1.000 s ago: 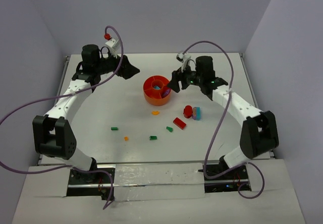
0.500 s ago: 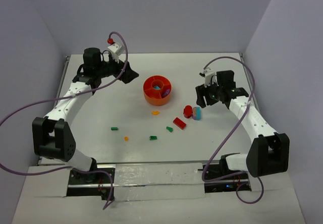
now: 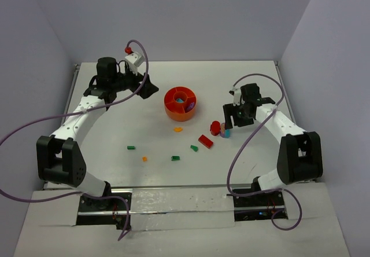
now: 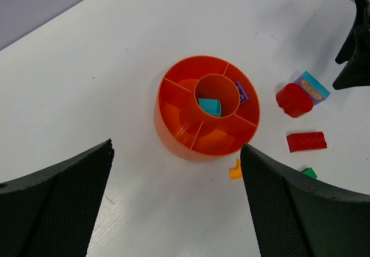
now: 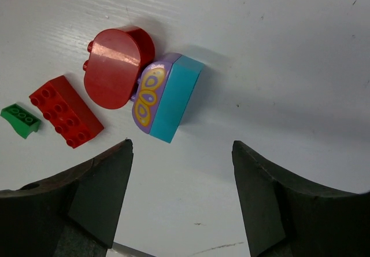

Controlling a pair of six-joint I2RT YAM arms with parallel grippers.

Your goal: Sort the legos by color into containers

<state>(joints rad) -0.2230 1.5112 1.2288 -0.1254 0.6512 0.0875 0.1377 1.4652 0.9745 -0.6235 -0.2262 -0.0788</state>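
Observation:
The orange divided bowl stands mid-table; in the left wrist view the bowl holds a teal brick in its hub and a purple piece in one wedge. My left gripper hovers open to the bowl's left, empty. My right gripper is open just above and beside the teal and purple block, nothing between its fingers. A red round piece touches that block. A red brick and a small green brick lie close by.
Small loose legos lie nearer the arms: an orange piece just in front of the bowl, green ones, and another orange one. Purple cables loop over both arms. Walls close in the table's left, back and right.
My right arm swung away from the bowl, out to the right, then in and down over the teal and purple block. The left arm barely shifted.

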